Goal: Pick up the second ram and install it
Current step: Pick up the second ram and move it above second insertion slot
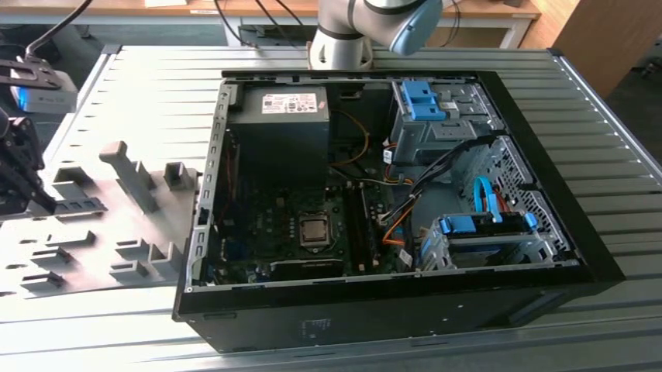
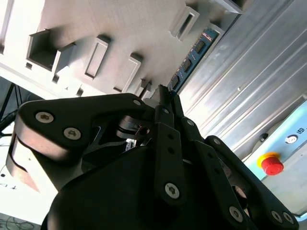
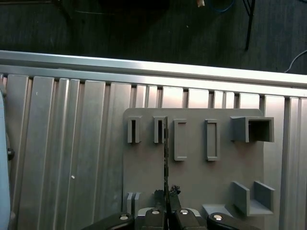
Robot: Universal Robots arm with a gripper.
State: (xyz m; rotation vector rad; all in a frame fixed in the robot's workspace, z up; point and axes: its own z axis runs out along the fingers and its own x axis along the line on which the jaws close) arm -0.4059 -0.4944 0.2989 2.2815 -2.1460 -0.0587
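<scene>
Fingers (image 2: 165,143) pinch ram (image 2: 194,52) at holder plate (image 3: 192,182) on ribbed tabletop (image 3: 72,143) above dark floor (image 3: 120,28).

Black metal linkage gripper (image 2: 163,93) on a grey tubular robot arm (image 1: 336,39).
Its flat black links carry round silver screw heads (image 2: 171,190); the arm joint has a light blue cap (image 1: 414,27).

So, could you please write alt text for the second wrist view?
A black pincer grips one end of a long blue-green circuit-board stick, with a grey plastic holder plate and a ribbed metal table behind.
</scene>
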